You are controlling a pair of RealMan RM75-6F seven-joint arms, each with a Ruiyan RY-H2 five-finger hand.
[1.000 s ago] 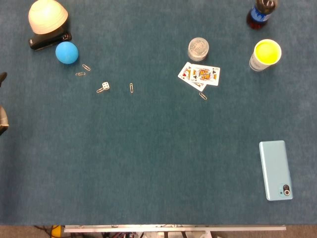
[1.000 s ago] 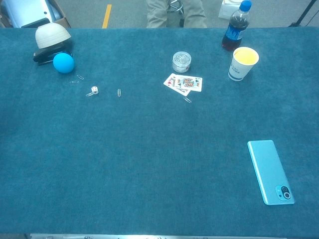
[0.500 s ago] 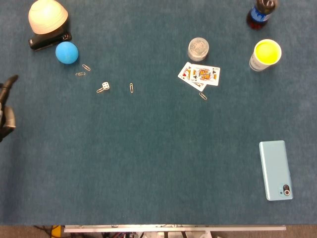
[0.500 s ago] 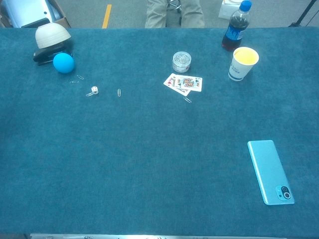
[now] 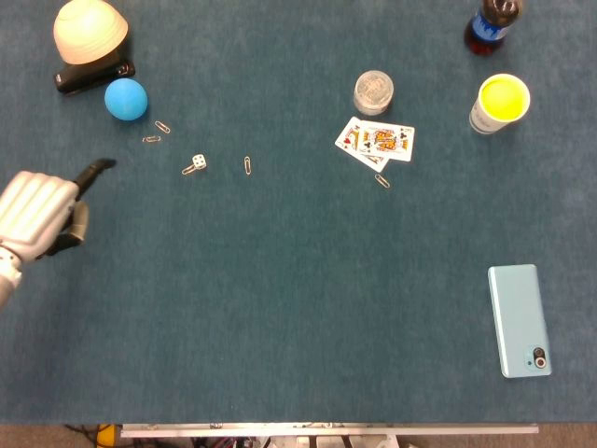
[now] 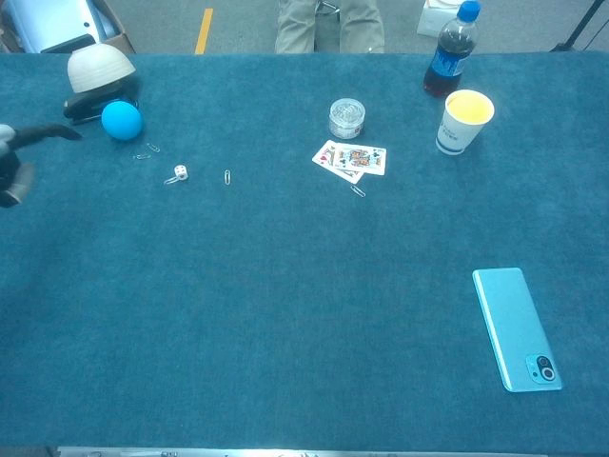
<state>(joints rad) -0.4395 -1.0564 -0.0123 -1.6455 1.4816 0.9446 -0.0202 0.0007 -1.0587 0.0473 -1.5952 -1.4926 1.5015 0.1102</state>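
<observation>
Only the robot's left hand (image 5: pixel 37 219) shows, silver-backed with dark fingertips, entering from the left edge of the teal felt-covered table (image 5: pixel 280 308); the right hand is in neither view. It holds nothing: one dark finger (image 5: pixel 93 172) is stretched out toward the upper right, while the rest look loosely bent, so how far it is spread I cannot tell for sure. It seems to hover over the felt, touching nothing.

That extended finger points up and to the right, and the nearest things lie just that way: two small silver wire paper clips (image 5: pixel 157 133), then the small white die (image 5: pixel 199 162) with another clip beside it, a little further right. The glossy blue ball (image 5: pixel 125 98) sits beyond the clips, up and slightly right of the hand, just beside the black stapler (image 5: pixel 93 76) under the upturned cream bowl (image 5: pixel 90 30). All are apart from the hand, though near. The left hand is plainly the nearer arm to this cluster.
</observation>
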